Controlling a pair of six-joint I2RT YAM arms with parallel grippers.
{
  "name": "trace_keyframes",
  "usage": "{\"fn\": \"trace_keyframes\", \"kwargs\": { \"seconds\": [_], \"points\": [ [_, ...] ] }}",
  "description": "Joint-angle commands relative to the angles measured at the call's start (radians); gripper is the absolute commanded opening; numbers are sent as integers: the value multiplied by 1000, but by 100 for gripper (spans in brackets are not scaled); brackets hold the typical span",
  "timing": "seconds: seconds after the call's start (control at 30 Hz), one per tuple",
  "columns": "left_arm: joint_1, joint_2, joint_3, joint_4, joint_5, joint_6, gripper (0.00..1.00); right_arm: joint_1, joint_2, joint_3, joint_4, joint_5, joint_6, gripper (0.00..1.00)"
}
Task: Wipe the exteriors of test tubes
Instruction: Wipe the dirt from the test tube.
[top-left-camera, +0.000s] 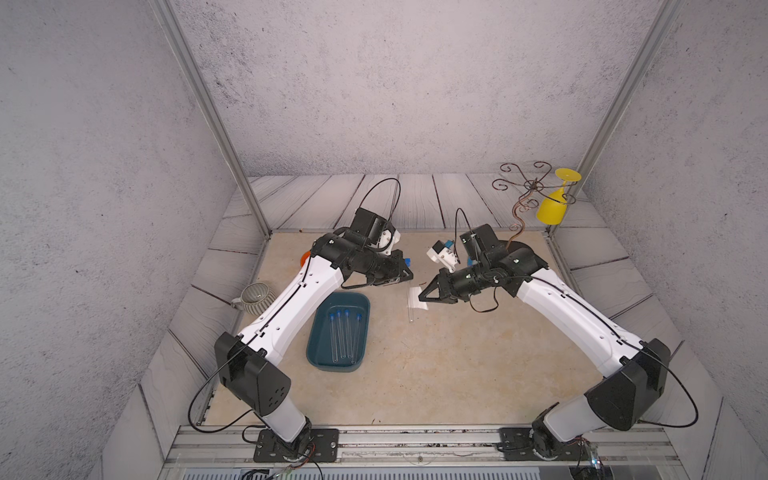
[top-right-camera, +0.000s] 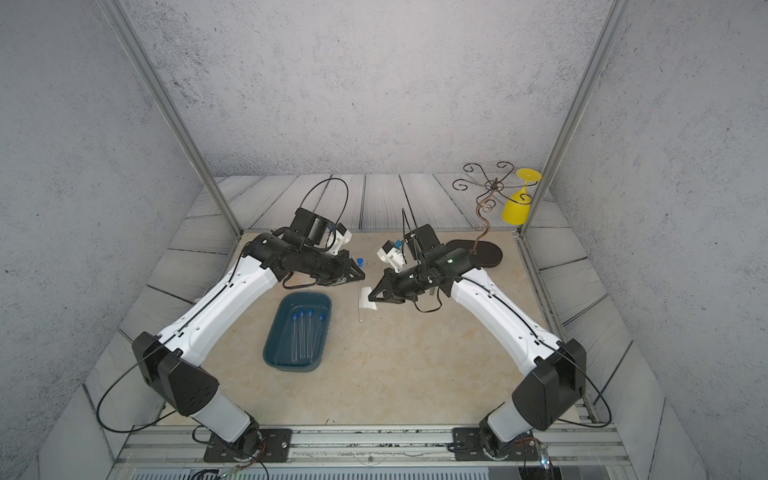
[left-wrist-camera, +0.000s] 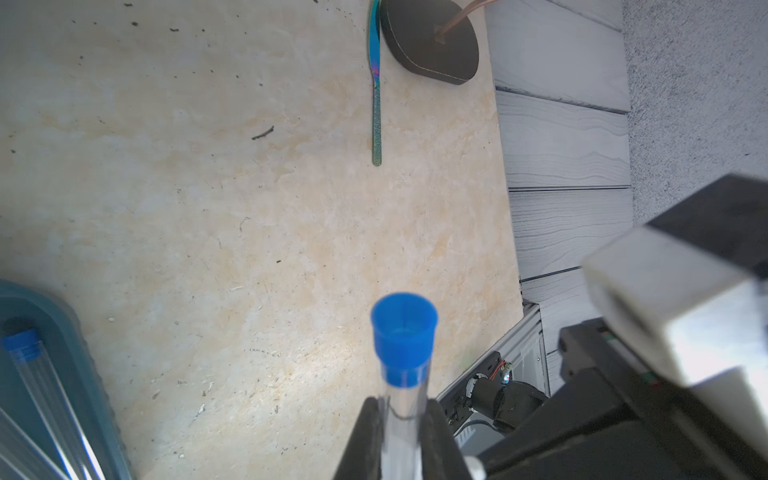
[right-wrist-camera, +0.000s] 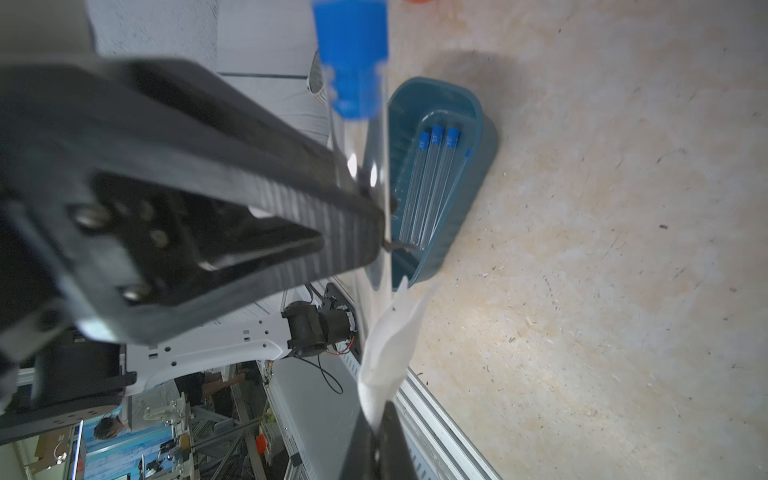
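I'm wiping one test tube clamped in my left gripper, wipe pinched in my right gripper; four tubes lying in the tray.

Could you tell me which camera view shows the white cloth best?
The right wrist view: the cloth looms large, pinched in the right gripper. Both top views show the cloth small; the left wrist view misses it.

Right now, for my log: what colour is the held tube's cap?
Blue cap; clearest in left wrist view.
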Motion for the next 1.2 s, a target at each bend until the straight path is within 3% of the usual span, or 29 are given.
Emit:
{"fn": "trace_keyframes", "kwargs": {
  "seconds": [0.0, 0.6, 0.8, 1.17],
  "points": [
    [-1, -45, -36, -30, -27, 29, 15, -12, 55, 75, -38, -21, -34, 5],
    [-6, -83, -58, -26, 14, 23, 15, -39, 330, 404, -32, -81, -30, 5],
    [-6, -80, -57, -19, 17, 20, 16, -29, 328, 396, 8, -136, -15, 5],
    [-6, -67, -65, -3, 18, 22, 16, -24, 153, 224, 74, -163, 25, 5]
  ]
}}
